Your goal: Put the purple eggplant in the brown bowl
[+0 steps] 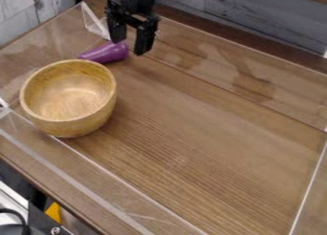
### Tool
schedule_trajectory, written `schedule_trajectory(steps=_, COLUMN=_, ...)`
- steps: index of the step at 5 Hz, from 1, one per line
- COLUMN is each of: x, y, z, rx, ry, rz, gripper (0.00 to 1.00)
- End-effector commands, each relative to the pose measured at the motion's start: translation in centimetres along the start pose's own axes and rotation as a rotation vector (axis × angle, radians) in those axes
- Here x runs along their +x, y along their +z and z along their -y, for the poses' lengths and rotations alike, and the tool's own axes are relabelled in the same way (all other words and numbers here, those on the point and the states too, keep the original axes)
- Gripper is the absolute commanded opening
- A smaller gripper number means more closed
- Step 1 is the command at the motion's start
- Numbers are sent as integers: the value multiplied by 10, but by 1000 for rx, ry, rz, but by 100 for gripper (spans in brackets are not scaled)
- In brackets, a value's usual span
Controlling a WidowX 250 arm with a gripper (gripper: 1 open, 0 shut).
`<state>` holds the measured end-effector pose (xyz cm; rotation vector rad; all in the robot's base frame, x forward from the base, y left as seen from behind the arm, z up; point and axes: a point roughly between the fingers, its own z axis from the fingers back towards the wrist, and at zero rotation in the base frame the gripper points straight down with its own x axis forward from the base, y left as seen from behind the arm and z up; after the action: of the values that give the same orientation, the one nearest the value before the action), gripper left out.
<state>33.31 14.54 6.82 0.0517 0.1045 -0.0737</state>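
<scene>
The pincer, spread wide and empty, hangs pointing down just above the purple eggplant, which lies on the table just beyond the brown bowl, so the reach looks underway and next calls for straddling the eggplant and clenching.

eggplant behind bowl
</scene>
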Motion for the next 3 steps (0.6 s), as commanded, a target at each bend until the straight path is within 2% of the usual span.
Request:
schedule_trajectory(steps=1, x=10, y=13, z=-21, rx=37, ry=2, rz=63, gripper=100)
schedule_trajectory(steps=3, x=25, y=-1, z=-45, rx=43, ry=-1, rz=69, gripper=100)
